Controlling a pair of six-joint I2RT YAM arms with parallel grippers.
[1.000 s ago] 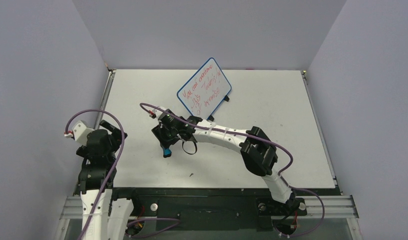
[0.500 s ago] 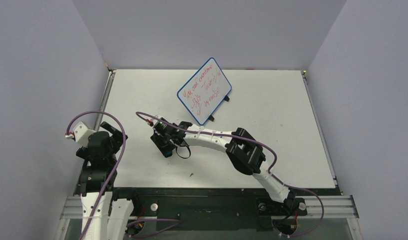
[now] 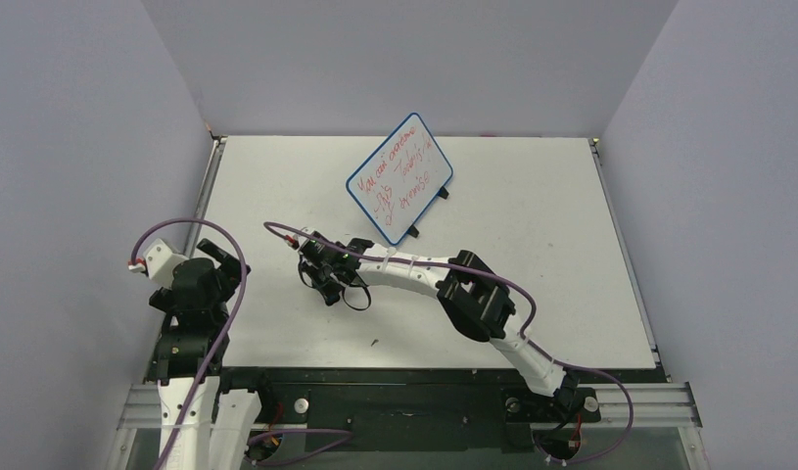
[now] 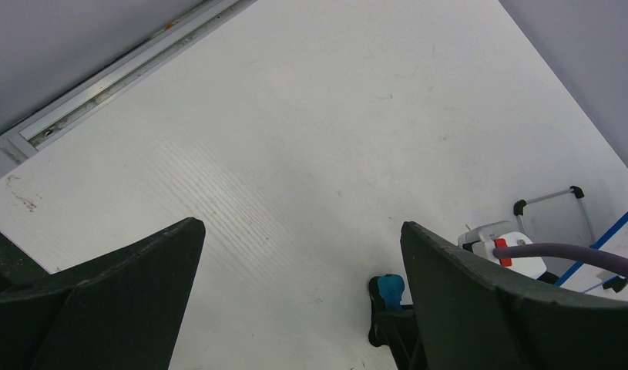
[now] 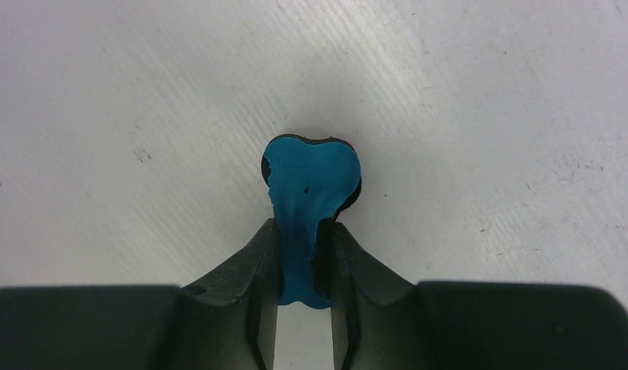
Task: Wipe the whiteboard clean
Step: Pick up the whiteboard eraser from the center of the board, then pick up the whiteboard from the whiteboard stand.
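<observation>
The right gripper [image 5: 303, 231] pinches the soft blue eraser [image 5: 311, 173], the left gripper [image 4: 301, 227] stands spread, and the blue-framed whiteboard [image 3: 402, 196], full of red writing, is not wiped yet.

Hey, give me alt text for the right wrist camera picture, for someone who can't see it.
The right gripper is shut on the narrow end of a blue eraser, seen close from above. The eraser's wider blue head, with a black edge showing beneath it, points away from the camera over a scuffed white table.
</observation>
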